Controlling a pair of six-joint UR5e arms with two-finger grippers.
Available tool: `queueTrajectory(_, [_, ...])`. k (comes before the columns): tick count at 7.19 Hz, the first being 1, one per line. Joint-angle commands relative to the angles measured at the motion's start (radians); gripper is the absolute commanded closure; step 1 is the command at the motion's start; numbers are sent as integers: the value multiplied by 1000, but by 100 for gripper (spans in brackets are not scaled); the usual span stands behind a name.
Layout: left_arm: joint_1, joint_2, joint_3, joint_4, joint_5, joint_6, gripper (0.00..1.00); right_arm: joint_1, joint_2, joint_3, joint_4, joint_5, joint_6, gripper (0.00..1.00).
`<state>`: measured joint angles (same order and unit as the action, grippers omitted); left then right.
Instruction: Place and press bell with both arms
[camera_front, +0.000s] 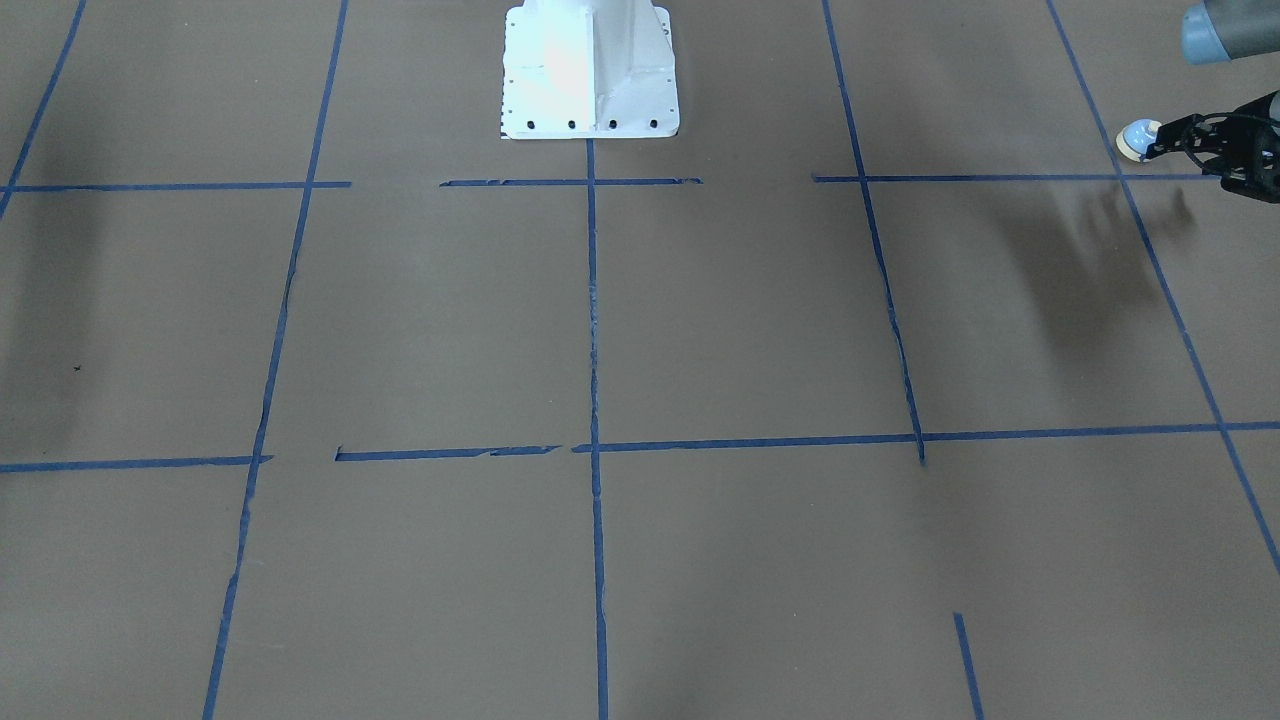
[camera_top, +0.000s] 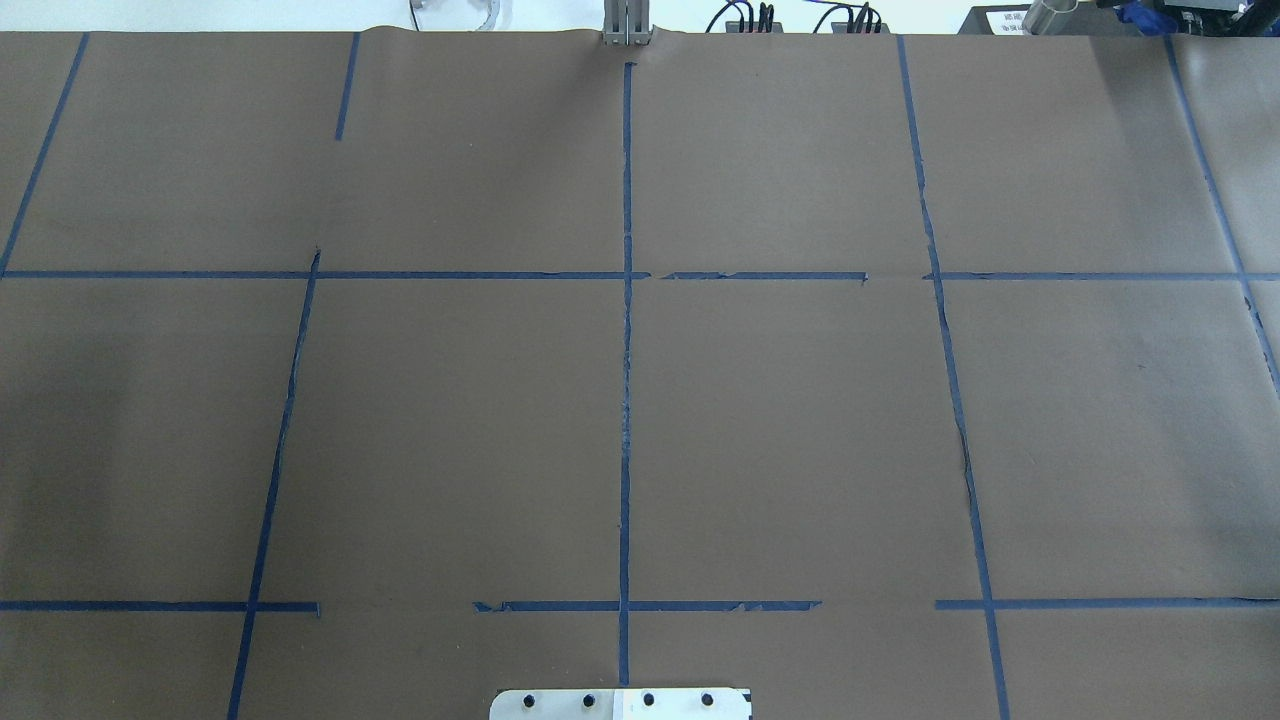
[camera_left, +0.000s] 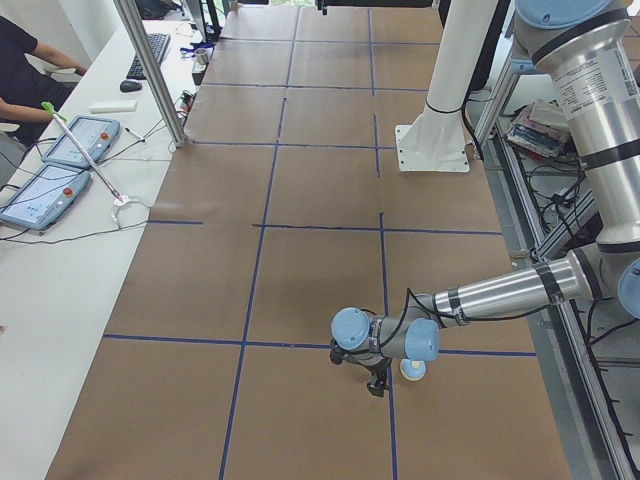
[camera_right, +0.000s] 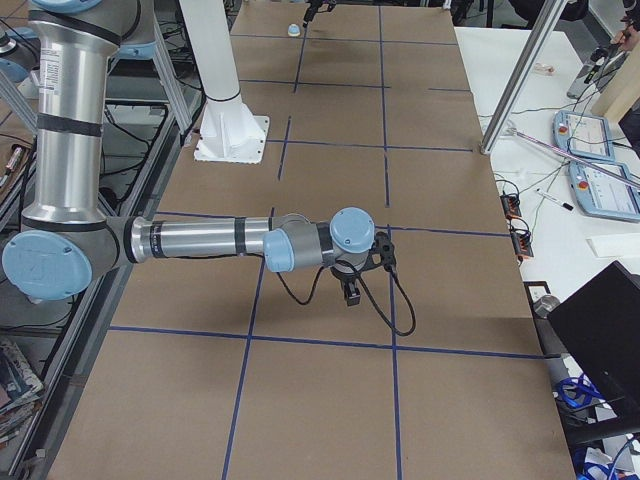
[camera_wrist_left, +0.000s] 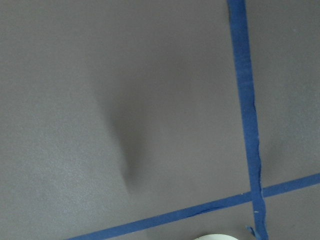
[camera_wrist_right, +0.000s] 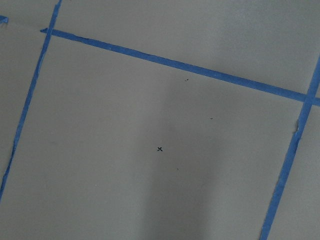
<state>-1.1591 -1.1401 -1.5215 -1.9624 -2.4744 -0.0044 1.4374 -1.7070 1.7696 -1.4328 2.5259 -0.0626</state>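
The bell, light blue with a cream ring, sits on the brown table at the front-facing view's far right. My left gripper is open beside it. The bell also shows in the left view, beside the left arm's wrist, and tiny at the far end in the right view. A cream edge of the bell peeks in at the bottom of the left wrist view. My right gripper hangs over the table's other end. I cannot tell whether it is open or shut.
Brown paper with a blue tape grid covers the table. The white pedestal base stands at the robot's side. A small x mark lies below the right wrist. Operators' tablets and a post stand along the far edge.
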Motion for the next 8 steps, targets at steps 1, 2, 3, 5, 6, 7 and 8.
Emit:
queueTrajectory(1, [42,40,-2,-105,-12,-133,0,0,0,1,0,1,0,0])
queueTrajectory(2, [82,40,-2,-128,-17,-152,0,0,0,1,0,1,0,0])
queueTrajectory(3, [99,48,0,-163,-26,-237,0,0,0,1,0,1,0,0])
queueTrajectory(5, [179,100,4,-281,-25,-347,0,0,-6,1,0,1,-5,0])
queueTrajectory(6, [182,108,6,-297,-24,-356,0,0,-8,1,2,1,-5,0])
queueTrajectory(7, [188,106,6,-297,-14,-389,0,0,-11,1,2,1,-5,0])
queueTrajectory(8, [191,105,6,-297,14,-394,0,0,-13,1,2,1,-5,0])
